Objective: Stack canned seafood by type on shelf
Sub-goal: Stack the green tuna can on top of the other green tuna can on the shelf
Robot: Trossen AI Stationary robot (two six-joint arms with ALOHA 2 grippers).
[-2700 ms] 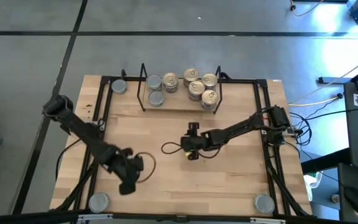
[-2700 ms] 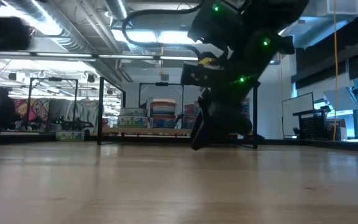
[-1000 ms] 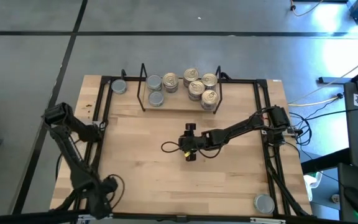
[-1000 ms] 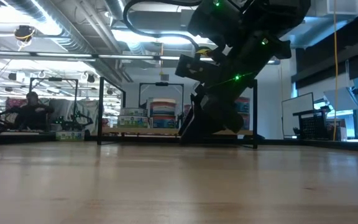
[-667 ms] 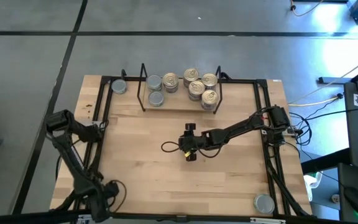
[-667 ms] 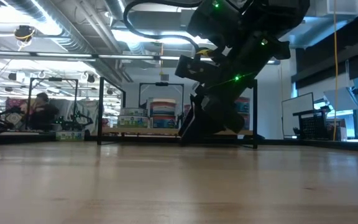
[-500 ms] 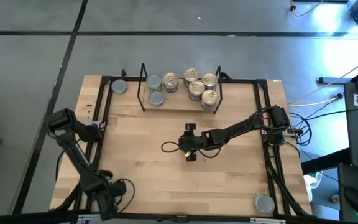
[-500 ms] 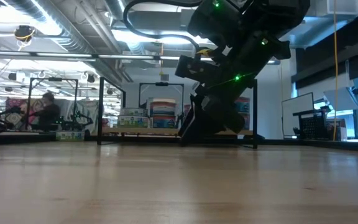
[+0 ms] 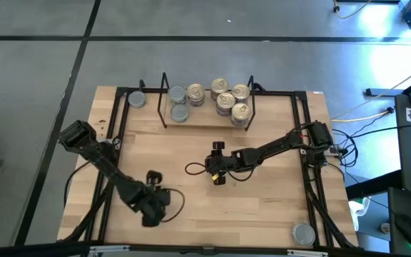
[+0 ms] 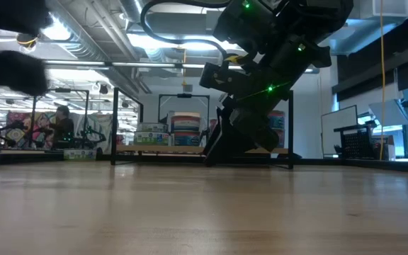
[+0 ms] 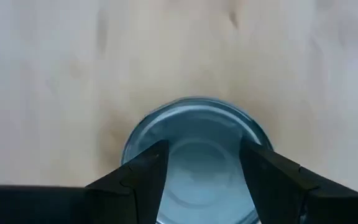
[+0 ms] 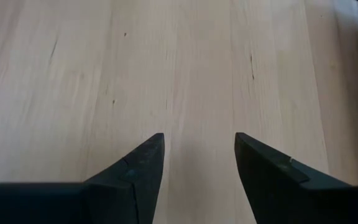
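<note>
The shelf [image 9: 204, 121], a black wire rack on a wood base, stands at the table's far side. It holds two silver-lidded tins [image 9: 178, 103] on its left and several gold-lidded tins [image 9: 225, 100] on its right. My left gripper [image 11: 201, 155] is over the near left part of the table [image 9: 154, 203], shut on a silver-lidded tin [image 11: 194, 121]; the gripper hides that tin in the high view. My right gripper [image 9: 212, 168] hangs open over the table's middle, with bare wood between its fingers [image 12: 197, 162]. My left gripper pinches the silver-lidded tin between its two fingers, one on each opposite side of the rim [image 11: 135, 134]. The fingers come from above, pointing down. The tin sits level with its lid up. Whether it is clear of the table I cannot tell.
One silver-lidded tin [image 9: 136, 100] lies outside the shelf at the far left corner. Another [image 9: 303, 233] lies near the near right corner. Black rails [image 9: 302, 135] edge the table. Bare wood lies between the two grippers and in front of the shelf.
My left gripper has gone from the near left corner toward the table's right and a little toward the far edge, rolling its wrist as it went. The silver-lidded tin has left that corner and has travelled between its fingers.
</note>
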